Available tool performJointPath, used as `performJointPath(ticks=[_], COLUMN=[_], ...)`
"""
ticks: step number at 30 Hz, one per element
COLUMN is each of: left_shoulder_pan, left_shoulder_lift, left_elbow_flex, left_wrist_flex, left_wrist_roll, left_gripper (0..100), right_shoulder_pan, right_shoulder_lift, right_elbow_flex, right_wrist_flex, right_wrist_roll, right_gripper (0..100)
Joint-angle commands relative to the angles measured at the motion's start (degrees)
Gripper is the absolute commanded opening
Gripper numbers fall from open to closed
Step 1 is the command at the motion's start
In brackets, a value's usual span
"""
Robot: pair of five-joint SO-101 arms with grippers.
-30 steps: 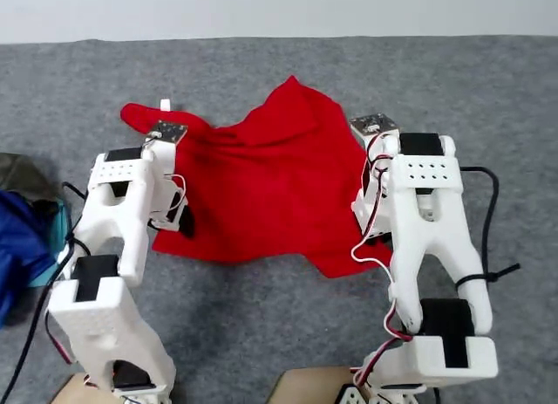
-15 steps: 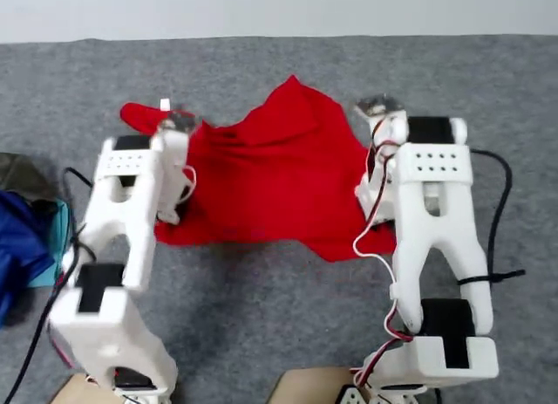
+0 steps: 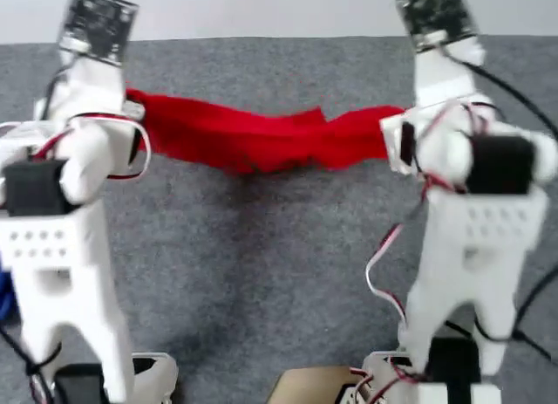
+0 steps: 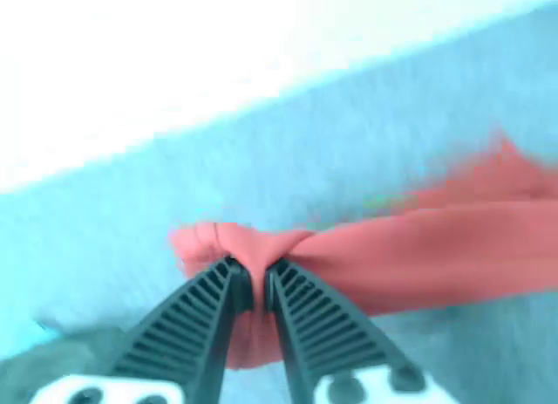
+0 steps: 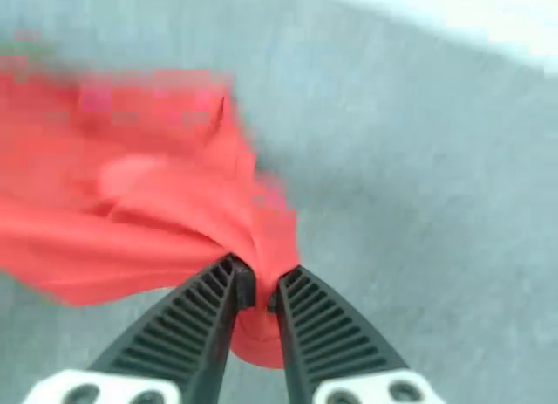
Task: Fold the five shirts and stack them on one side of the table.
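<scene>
Left gripper (image 4: 255,271) and right gripper (image 5: 263,275) each pinch 1 end of the shirt (image 3: 261,140) stretched between them; equal height should limit sag.

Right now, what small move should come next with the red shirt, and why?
Probably keep lifting both arms together so the red shirt hangs open: it hangs bunched between the left gripper and right gripper, each shut on an end.

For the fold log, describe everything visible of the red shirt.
The red shirt is plain soft cloth, bunched into a wrinkled band strung across the grey table, sagging slightly mid-span. The left gripper pinches one gathered end, the right gripper the other. Whether its middle touches the table is unclear.
</scene>
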Motion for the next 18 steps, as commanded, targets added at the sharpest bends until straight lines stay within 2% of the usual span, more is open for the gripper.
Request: performJointPath(ticks=[1,4,13,18], left_shoulder_pan=[-0.6,-0.6,-0.6,-0.6], left_shoulder_lift=[-4.2,-6.2,-14.1,-19.2], left_elbow_flex=[-7.4,-12.2,-19.0,-18.5], left_wrist_flex=[0.4,0.4,0.7,0.9], left_wrist_roll=[0.6,0.4,-0.1,-6.5], left_gripper=[0,0,0,0], right_shoulder_pan=[0.0,0.3,0.4,0.4], right_shoulder_lift=[-5.7,-8.5,-14.6,-17.7], right_elbow_flex=[-8.2,-11.5,-19.6,-20.9], right_wrist_flex=[-1.2,-3.3,-5.1,-5.1], right_wrist_roll=[0.7,1.1,8.7,12.8], right_gripper=[0.9,0.9,0.9,0.9])
